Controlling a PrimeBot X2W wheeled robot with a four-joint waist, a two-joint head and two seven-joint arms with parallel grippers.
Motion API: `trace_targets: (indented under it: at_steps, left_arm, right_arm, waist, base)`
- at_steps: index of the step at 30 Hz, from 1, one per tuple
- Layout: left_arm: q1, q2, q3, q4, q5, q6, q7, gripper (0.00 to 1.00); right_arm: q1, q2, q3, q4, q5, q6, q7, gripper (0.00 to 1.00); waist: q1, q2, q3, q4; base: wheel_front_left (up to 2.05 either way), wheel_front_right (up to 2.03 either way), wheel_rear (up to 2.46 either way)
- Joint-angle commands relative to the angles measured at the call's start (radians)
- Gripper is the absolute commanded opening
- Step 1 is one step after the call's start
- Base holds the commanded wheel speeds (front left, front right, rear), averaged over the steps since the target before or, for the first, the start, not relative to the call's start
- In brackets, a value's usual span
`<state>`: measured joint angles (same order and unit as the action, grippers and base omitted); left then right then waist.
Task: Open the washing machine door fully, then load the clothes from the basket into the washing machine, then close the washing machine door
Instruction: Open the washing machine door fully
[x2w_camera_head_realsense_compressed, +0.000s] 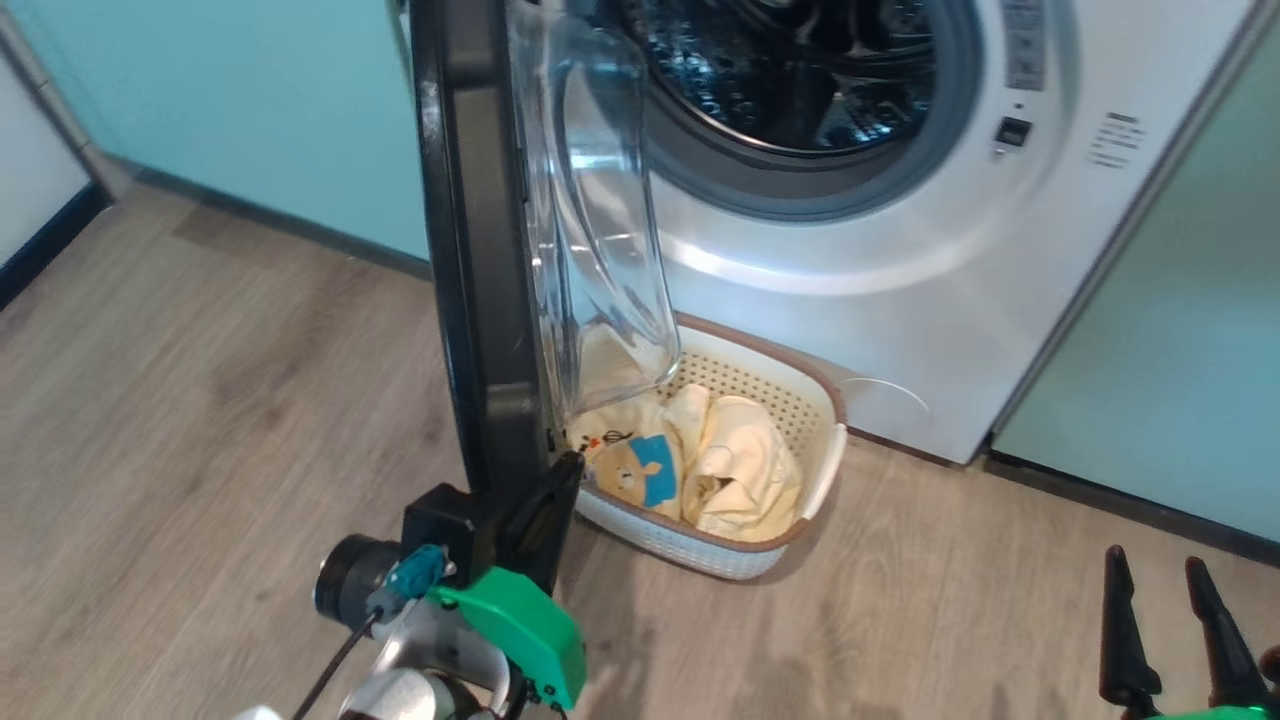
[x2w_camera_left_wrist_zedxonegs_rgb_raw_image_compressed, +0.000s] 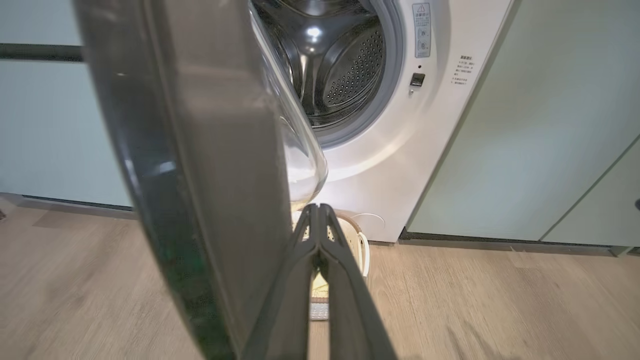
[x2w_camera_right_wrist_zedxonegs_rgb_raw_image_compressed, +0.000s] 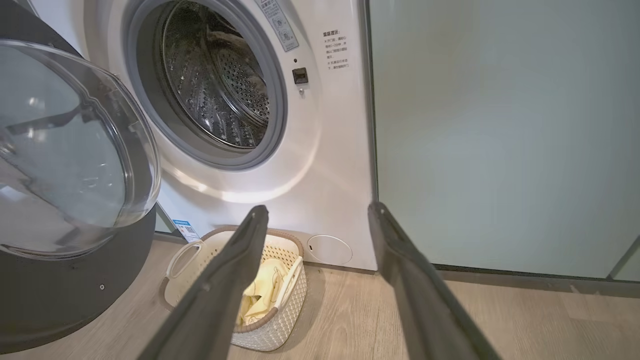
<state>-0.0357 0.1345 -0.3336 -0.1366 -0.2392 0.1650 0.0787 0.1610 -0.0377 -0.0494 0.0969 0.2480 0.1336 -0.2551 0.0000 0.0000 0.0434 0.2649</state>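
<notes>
The washing machine (x2w_camera_head_realsense_compressed: 900, 270) stands with its steel drum (x2w_camera_left_wrist_zedxonegs_rgb_raw_image_compressed: 335, 65) exposed. The washing machine door (x2w_camera_head_realsense_compressed: 470, 250) is swung out, edge-on to the head view, its glass bowl (x2w_camera_head_realsense_compressed: 600, 220) bulging over the basket (x2w_camera_head_realsense_compressed: 815, 420). The clothes (x2w_camera_head_realsense_compressed: 710, 460), pale yellow with a bear print, lie in the basket on the floor before the machine. My left gripper (x2w_camera_head_realsense_compressed: 572, 464) is shut with nothing in it, its fingers (x2w_camera_left_wrist_zedxonegs_rgb_raw_image_compressed: 340, 280) right beside the door's inner lower edge. Contact I cannot tell. At the lower right, my right gripper (x2w_camera_head_realsense_compressed: 1165, 570) is open and empty, away from the basket (x2w_camera_right_wrist_zedxonegs_rgb_raw_image_compressed: 280, 300).
Pale-green cabinet doors (x2w_camera_head_realsense_compressed: 1180, 330) flank the machine on both sides. Wooden floor (x2w_camera_head_realsense_compressed: 200, 400) stretches left of the door and right of the basket. The swung door stands to the left of my left gripper's fingers.
</notes>
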Motion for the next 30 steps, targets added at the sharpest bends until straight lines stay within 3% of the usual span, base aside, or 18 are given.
trace_targets:
  at_steps: [1, 11, 22, 30]
  left_arm:
    - [-0.029, 0.014, 0.047, -0.036, 0.001, 0.01, -0.011, 0.0]
    - [-0.041, 0.033, 0.069, -0.032, -0.002, 0.016, -0.033, 0.0]
    - [-0.052, 0.059, 0.135, -0.008, -0.015, 0.046, -0.067, 0.0]
    - [-0.079, 0.09, 0.185, 0.067, -0.029, 0.043, -0.12, 0.0]
  right_arm:
    - [-0.025, -0.013, 0.019, -0.032, 0.005, -0.003, -0.007, 1.0]
    - [-0.036, -0.013, 0.02, -0.033, -0.002, -0.003, -0.007, 1.0]
    - [-0.042, -0.013, 0.011, -0.032, -0.007, -0.003, -0.007, 1.0]
    - [-0.049, -0.013, 0.006, -0.03, -0.012, -0.003, -0.007, 1.0]
  waist:
    - [0.0, 0.0, 0.002, 0.021]
    - [0.0, 0.0, 0.017, 0.094]
    - [0.0, 0.0, 0.019, 0.111]
    - [0.0, 0.0, 0.024, 0.116]
  base:
    - [0.0, 0.0, 0.0]
    - [0.0, 0.0, 0.0]
    - [0.0, 0.0, 0.0]
    - [0.0, 0.0, 0.0]
